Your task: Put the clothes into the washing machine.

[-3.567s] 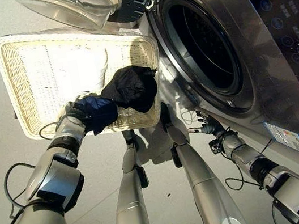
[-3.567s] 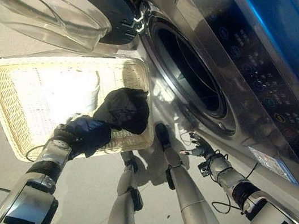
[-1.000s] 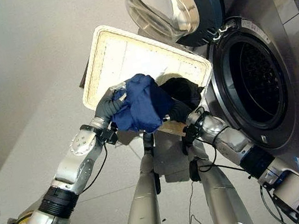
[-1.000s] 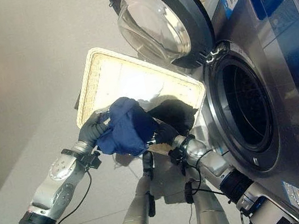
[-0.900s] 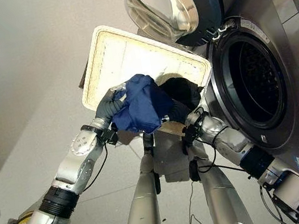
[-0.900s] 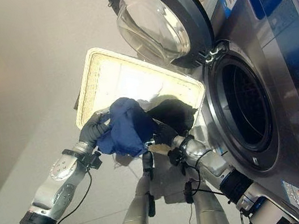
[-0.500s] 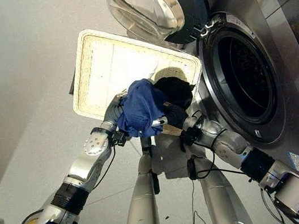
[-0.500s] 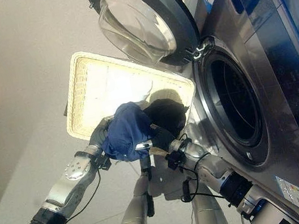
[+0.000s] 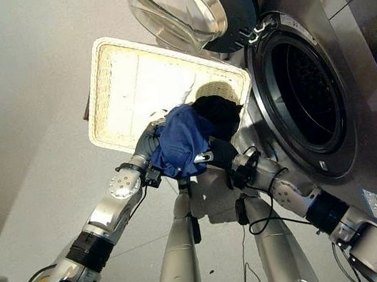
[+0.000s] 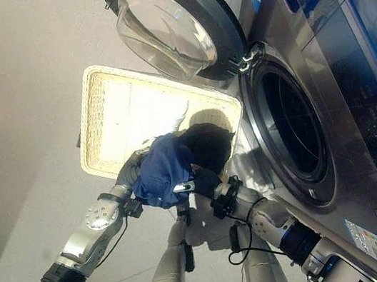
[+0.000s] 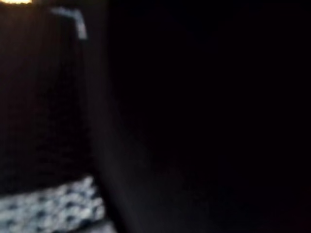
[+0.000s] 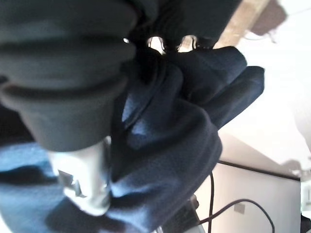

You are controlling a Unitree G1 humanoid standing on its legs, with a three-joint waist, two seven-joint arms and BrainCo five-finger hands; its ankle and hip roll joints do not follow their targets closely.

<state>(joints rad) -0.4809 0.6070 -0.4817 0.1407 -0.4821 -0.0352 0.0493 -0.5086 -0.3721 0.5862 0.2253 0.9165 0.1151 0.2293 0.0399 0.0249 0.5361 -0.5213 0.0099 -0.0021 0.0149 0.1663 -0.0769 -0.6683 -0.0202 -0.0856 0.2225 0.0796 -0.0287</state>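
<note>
A bunched blue cloth [image 9: 183, 142] hangs over the near rim of the white wicker basket [image 9: 129, 86], held between both hands. My left hand [image 9: 147, 142] grips it from the left, fingers mostly buried in the folds. My right hand [image 9: 220, 156] is on its lower right side, and its thumb [image 12: 80, 187] presses into the blue cloth [image 12: 165, 145] in the right wrist view. A black cloth [image 9: 219, 110] lies in the basket's right corner, just behind the blue one. The washing machine's drum opening [image 9: 309, 95] gapes at the right.
The machine's round glass door [image 9: 184, 4] stands swung open above the basket. A white cloth [image 9: 165, 87] lies on the basket's bottom. The machine's steel front [image 9: 375, 153] runs along the right. Bare grey floor [image 9: 22, 140] lies left of the basket.
My left hand lifted the blue cloth out of the basket, and my right hand came over from the machine's front to take it too. Over the last second the bundle edged right; the camera shifted.
</note>
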